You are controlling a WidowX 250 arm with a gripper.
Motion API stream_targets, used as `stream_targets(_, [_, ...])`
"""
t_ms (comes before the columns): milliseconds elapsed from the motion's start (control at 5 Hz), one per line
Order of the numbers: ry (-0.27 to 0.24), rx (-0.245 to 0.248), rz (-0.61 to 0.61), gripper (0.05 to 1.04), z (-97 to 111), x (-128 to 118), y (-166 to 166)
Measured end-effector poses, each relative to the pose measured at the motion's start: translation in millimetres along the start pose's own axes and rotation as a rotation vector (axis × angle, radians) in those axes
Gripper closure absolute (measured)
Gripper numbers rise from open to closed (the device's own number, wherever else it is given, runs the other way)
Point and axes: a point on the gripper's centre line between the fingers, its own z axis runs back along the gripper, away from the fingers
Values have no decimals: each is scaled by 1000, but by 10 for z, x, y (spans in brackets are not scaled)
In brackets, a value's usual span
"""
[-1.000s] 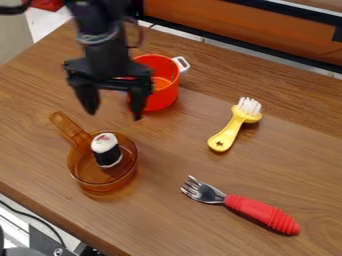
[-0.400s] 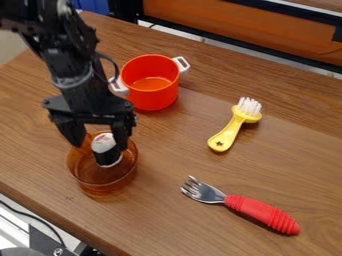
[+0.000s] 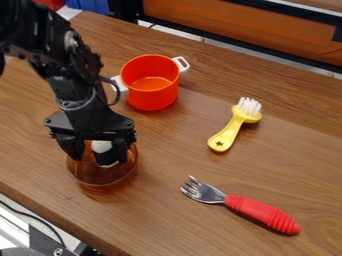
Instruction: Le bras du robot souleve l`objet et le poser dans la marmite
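Robot Arm Lines Up Toy Sushi for a Trip to the Pot

The black gripper (image 3: 99, 159) of a robot arm (image 3: 73, 90) hangs at the see-through amber pan (image 3: 100, 182), toward 8 o'clock on a wooden table (image 3: 194, 115), with a toy sushi roll (image 3: 101, 146) between its fingers (image 3: 121, 150). The fingers stand well apart, one toward the roll's 9 o'clock side and one toward 3 o'clock. They appear to have hold of nothing; whether either one touches the roll cannot be told from this angle. The roll, white on top and dark around its side, sits inside the pan.

The step in hand appears to be the grasp, with lift and delivery to come. The next move calls for the fingers to be low enough on the roll, then to close evenly on its sides without catching the pan's wall. A straight lift over the rim should follow, then a carry toward 1 o'clock, where the orange-red pot (image 3: 153, 98) stands with its white handles. A shallow grip could let the rounded roll slip out.

From the roll, a yellow brush (image 3: 230, 132) lies between 2 and 3 o'clock and a red-handled fork (image 3: 262, 212) at 4 o'clock, neither of them apparently in the way.
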Motion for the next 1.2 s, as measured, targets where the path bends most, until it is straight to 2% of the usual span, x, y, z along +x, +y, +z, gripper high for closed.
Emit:
stream_targets(200, [-3,1,8,398,0,5,4])
stream_targets(400, [9,3,26,606,-11,6,9])
stream_targets(600, [70,7,45,641,95,30,13])
stream_targets(800, [65,0,86,641,414,198,-17])
stream_targets(1000, [-35,-47,166,641,630,525,-175])
stream_targets(1200, [-114,-50,239,641,516,881,-381])
